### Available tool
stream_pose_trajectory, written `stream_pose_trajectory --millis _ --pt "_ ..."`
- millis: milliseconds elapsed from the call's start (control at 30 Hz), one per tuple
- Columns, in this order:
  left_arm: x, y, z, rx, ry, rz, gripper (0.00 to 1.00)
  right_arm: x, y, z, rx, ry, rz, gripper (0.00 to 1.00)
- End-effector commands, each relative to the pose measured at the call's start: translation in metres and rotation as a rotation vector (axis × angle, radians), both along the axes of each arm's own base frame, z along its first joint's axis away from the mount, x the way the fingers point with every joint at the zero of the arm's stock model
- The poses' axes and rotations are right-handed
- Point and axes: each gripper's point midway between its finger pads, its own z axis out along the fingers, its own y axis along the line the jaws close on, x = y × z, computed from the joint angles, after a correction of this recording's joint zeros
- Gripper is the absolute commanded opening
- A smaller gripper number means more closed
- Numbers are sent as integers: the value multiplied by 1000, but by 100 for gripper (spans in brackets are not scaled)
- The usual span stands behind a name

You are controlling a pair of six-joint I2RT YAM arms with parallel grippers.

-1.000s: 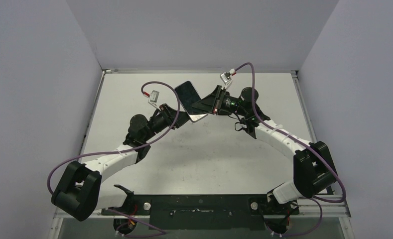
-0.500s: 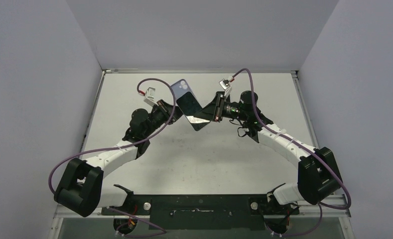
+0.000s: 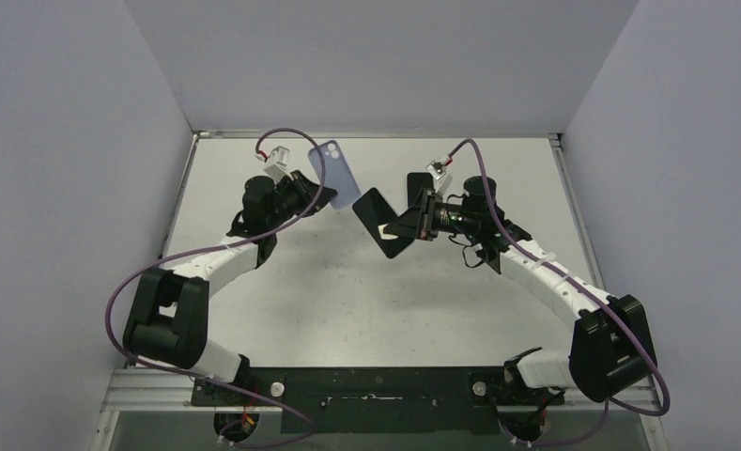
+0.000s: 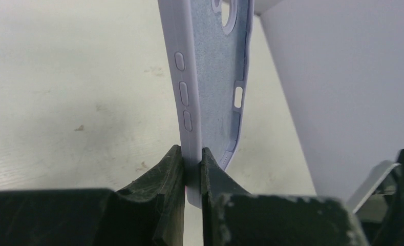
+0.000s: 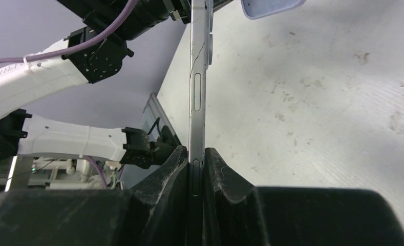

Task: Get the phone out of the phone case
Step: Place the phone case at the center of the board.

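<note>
The phone (image 3: 378, 221) and case (image 3: 334, 174) have parted since earlier: your left gripper (image 4: 191, 154) pinches the case, your right gripper (image 5: 196, 154) the phone. Seemingly clear; keep both clamped and set them down gently.

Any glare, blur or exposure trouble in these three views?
Top external: even, soft light; a small glint on the phone screen. Left wrist: phone case sharp, left gripper dark, little detail. Right wrist: phone edge crisp, no glare.
</note>
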Motion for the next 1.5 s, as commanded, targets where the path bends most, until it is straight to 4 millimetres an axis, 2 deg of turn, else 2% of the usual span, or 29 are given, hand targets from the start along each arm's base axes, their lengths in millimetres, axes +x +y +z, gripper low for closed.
stream_pose_trajectory --millis 0,300,500,700,767,800,933,1067,1133,1267,1400,1433,1467 --pt "5 -5 -28 93 59 -173 0 6 -15 7 -45 -115 -46 0" --pt "25 -20 -88 176 227 -312 0 13 -25 -10 -96 -108 -88 0" --pt "49 -23 -126 209 313 -340 0 18 -26 -19 -105 -99 -106 0" --pt "61 -21 -153 230 380 -328 0 20 -27 -27 -112 -87 -120 0" --pt "63 -17 -160 246 403 -322 8 20 -27 -31 -114 -77 -123 0" --pt "64 -15 -162 258 408 -314 12 20 -27 -32 -114 -73 -123 0" --pt "69 -1 -165 294 425 -262 39 21 -28 -36 -121 -70 -136 0" --pt "75 15 -162 321 427 -206 56 21 -29 -42 -133 -63 -144 0" --pt "79 22 -159 348 417 -182 62 21 -29 -43 -134 -61 -145 0" --pt "79 32 -153 390 441 -144 65 21 -29 -47 -148 -58 -151 0" --pt "68 36 -135 408 421 -79 73 22 -29 -49 -164 -75 -162 0" --pt "65 36 -127 404 409 -56 79 21 -28 -50 -168 -80 -164 0" --pt "60 36 -118 399 398 -37 80 21 -28 -51 -172 -86 -169 0"
